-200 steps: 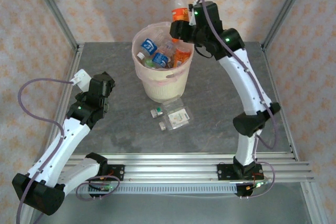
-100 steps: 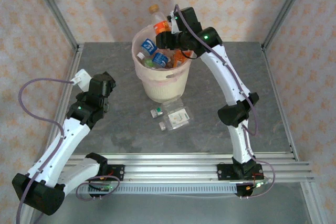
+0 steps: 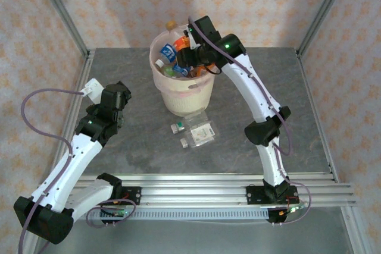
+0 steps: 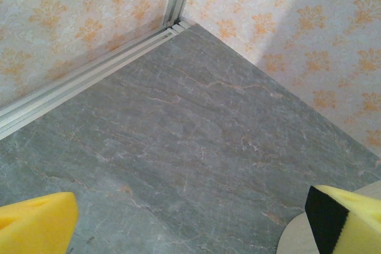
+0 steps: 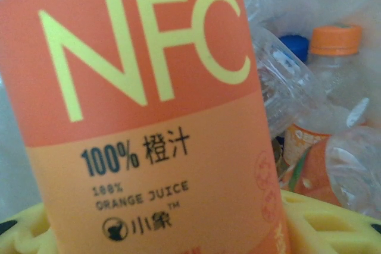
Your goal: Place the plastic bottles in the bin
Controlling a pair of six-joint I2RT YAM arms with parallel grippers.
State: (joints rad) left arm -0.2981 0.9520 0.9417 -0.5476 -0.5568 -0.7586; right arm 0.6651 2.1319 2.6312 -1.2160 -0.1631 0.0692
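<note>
The cream bin [image 3: 181, 90] stands at the back middle of the table, with several plastic bottles [image 3: 169, 57] inside it. My right gripper [image 3: 187, 50] hangs over the bin, shut on an orange juice bottle [image 3: 179, 42] that leans toward the back left, cap [image 3: 171, 25] up. In the right wrist view its orange NFC label [image 5: 143, 117] sits between the yellow pads [image 5: 324, 218], with capped bottles [image 5: 333, 46] in the bin behind. My left gripper [image 3: 116, 96] is open over bare table at the left, its yellow pads [image 4: 36, 224] wide apart with nothing between.
Two clear plastic bottles lie on the grey table [image 3: 250, 117] just in front of the bin. Patterned walls with metal frame posts [image 3: 59, 10] close in the back and sides. A cream curved edge [image 4: 297, 241] shows beside my left gripper.
My right arm has swung left and lower with the orange juice bottle, from beyond the bin's far right rim to over the bin. The left arm has stayed still.
</note>
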